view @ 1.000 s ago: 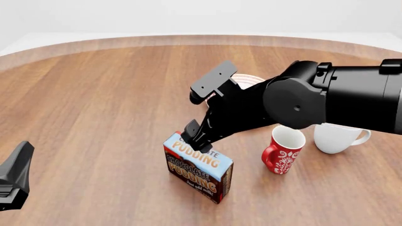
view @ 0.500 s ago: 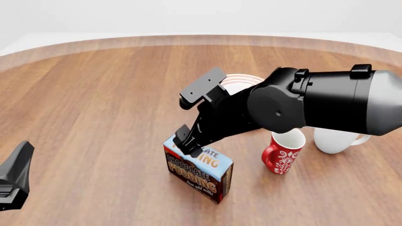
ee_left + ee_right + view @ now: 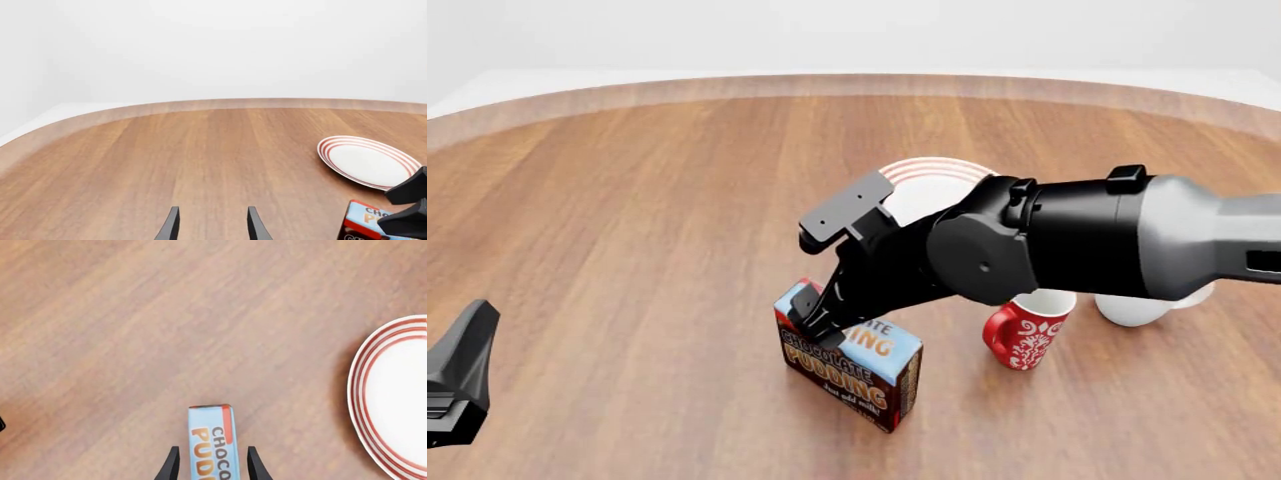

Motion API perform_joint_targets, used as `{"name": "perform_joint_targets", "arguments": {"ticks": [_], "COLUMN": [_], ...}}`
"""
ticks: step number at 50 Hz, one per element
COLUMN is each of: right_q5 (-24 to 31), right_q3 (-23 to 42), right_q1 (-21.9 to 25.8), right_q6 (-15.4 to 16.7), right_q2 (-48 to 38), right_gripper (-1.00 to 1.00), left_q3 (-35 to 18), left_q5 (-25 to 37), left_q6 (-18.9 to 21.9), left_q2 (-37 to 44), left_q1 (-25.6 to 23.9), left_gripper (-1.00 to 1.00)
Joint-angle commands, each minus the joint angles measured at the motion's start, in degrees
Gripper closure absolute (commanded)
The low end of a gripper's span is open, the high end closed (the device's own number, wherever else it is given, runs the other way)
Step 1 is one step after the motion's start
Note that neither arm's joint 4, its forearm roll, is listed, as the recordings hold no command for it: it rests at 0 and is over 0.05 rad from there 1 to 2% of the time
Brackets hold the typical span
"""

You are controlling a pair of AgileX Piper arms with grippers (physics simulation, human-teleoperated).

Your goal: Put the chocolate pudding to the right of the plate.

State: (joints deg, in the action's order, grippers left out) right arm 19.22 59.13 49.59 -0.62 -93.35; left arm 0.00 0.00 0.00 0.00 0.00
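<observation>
Two arms work at our wooden bench [image 3: 627, 200]. Our right tool [image 3: 210, 467] is lowered over the chocolate pudding box [image 3: 849, 362], which stands upright on the near middle of the bench; in the right wrist view its two fingers straddle the box's narrow light-blue top, one on each side, but we cannot tell whether they are pressing on it. The plate [image 3: 928, 185], white with red rings, lies farther back, mostly hidden behind the right arm, so the box sits nearer than the plate and a little to its left. A red mug [image 3: 1028, 335] stands just right of the box, with a white mug [image 3: 1134, 310] beyond it. Our left tool [image 3: 212, 225] hangs released over bare wood at the near left, well apart from everything.
</observation>
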Motion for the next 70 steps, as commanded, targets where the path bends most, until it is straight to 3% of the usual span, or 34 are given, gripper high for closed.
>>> {"name": "perform_joint_targets", "arguments": {"ticks": [1, 30, 31, 36, 48, 54, 55, 70], "right_q5": [-1.5, -6.0, -6.3, -6.4, -5.8, -1.5, 6.0, 7.2], "right_q3": [-0.7, -3.7, -3.8, -4.4, -3.7, 0.9, 15.0, 21.9], "right_q1": [0.4, -1.1, -2.5, -1.4, -2.0, -5.0, -15.2, -21.2], "right_q6": [-1.2, -2.6, -1.0, -2.2, -1.8, 2.6, 12.6, 15.4], "right_q2": [-2.1, -5.0, -4.6, -3.9, -3.2, -0.4, 0.8, -0.8], "right_gripper": [-1.00, -1.00, 1.00, 1.00, 1.00, 1.00, 1.00, 1.00], "left_q3": [0.0, 0.0, 0.0, 0.0, 0.0, 0.0, 0.0, 0.0], "left_q5": [0.0, 0.0, 0.0, 0.0, 0.0, 0.0, 0.0, 0.0], "left_q6": [0.0, 0.0, 0.0, 0.0, 0.0, 0.0, 0.0, 0.0], "left_q2": [0.0, 0.0, 0.0, 0.0, 0.0, 0.0, 0.0, 0.0], "left_q1": [0.0, 0.0, 0.0, 0.0, 0.0, 0.0, 0.0, 0.0], "left_gripper": [-1.00, -1.00, -1.00, -1.00, -1.00, -1.00, -1.00, -1.00]}}
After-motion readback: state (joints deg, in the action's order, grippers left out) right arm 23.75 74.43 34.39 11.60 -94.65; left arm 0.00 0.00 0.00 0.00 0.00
